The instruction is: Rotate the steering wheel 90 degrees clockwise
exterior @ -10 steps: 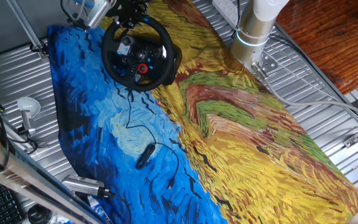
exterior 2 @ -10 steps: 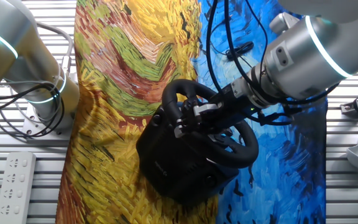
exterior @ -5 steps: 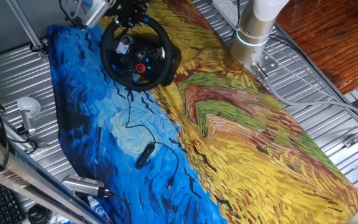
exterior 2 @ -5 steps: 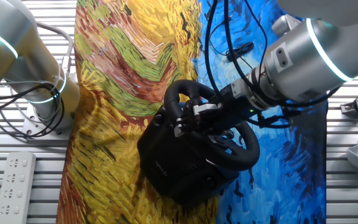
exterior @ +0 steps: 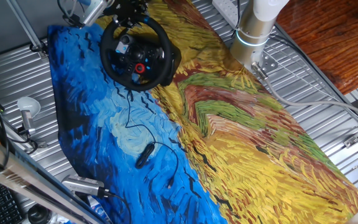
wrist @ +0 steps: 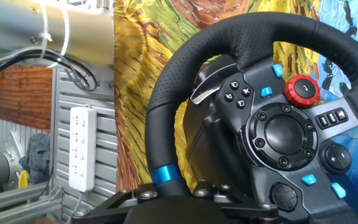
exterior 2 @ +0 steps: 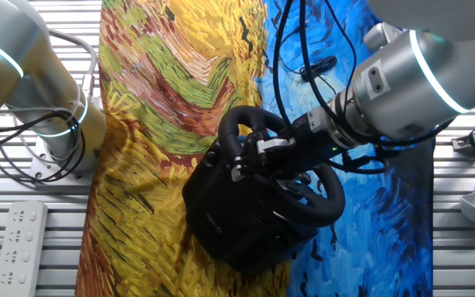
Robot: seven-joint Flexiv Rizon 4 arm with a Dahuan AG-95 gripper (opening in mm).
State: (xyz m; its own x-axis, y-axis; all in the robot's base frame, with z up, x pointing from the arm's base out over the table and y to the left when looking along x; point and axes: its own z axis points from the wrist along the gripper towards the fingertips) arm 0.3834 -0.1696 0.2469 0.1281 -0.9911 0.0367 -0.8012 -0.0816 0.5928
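- One fixed view: black round thick-rimmed steering wheel point(exterior: 135, 55) stands on the painted blue-and-yellow cloth point(exterior: 229, 137); two-finger gripper point(exterior: 128, 11) at its far rim.
- Other fixed view: gripper point(exterior 2: 250, 155) meets the rim; whether it pinches, cannot tell.
- Hand view: rim's blue stripe point(wrist: 162, 175) nearest the fingers. Risk: a loose grip slips, or the base skids.

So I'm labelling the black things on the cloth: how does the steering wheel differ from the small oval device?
The black round steering wheel is far larger than the small black oval device. The wheel has a red button; the device looks plain. The wheel stands tilted on a base; the device lies flat, trailing a cable. Both sit on the painted cloth.
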